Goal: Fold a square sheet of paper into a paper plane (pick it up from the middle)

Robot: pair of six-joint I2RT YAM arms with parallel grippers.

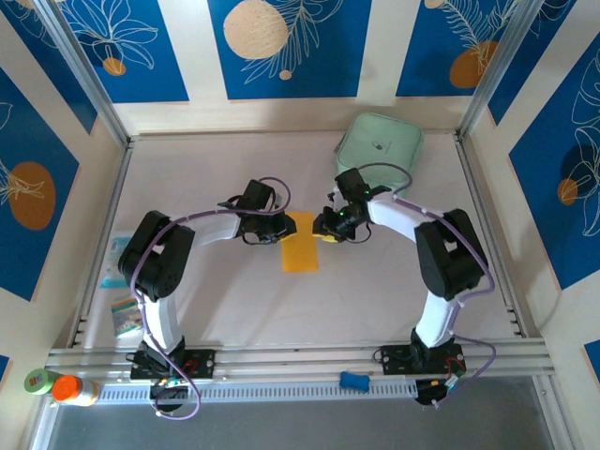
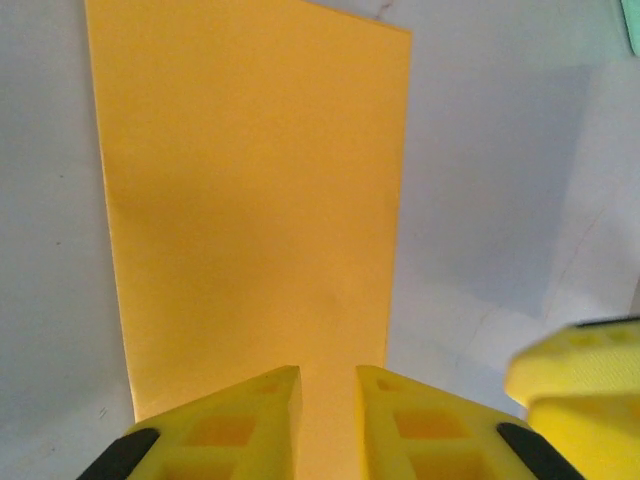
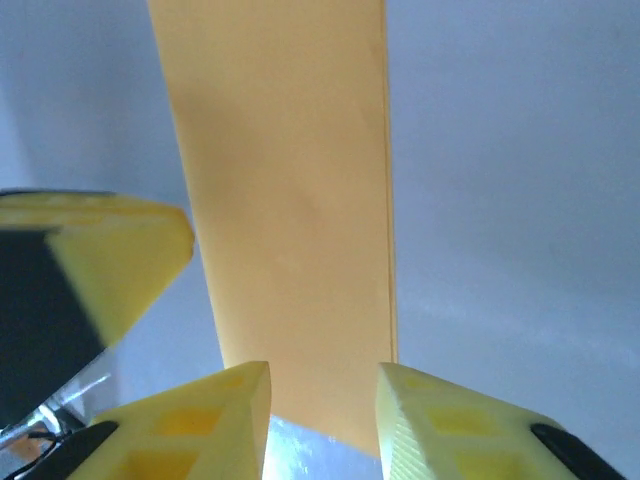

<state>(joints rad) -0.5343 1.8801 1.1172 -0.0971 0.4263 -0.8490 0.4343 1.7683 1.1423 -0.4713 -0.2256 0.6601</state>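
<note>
Left gripper (image 2: 328, 378): its yellow fingers (image 2: 250, 420) are standing a narrow gap apart and are clamping nothing. They are hanging over the far short end of the orange-yellow sheet of paper (image 2: 250, 200), whose surface is showing through the gap. Whether the tips are touching the paper cannot be told.

Right gripper (image 3: 323, 372): its fingers (image 3: 440, 420) are standing somewhat wider apart, also holding nothing. They are straddling the same end of the sheet, and the sheet's edge is lying just beneath them. Each wrist view is catching one yellow finger of the other gripper at its side.

Sheet of paper: in the top view it is lying flat on the pale tabletop (image 1: 216, 169) as a long rectangle, narrower than a square. A doubled edge is showing along one long side in the right wrist view. It is sitting near the middle of the tabletop, between the left gripper (image 1: 282, 232) and the right gripper (image 1: 325, 231), which are facing each other across its far end.

Surroundings: a mint-green case (image 1: 380, 145) is resting at the back edge of the tabletop, just right of centre, a short way beyond the sheet. Small printed packets (image 1: 124, 317) are lying along the left edge.
</note>
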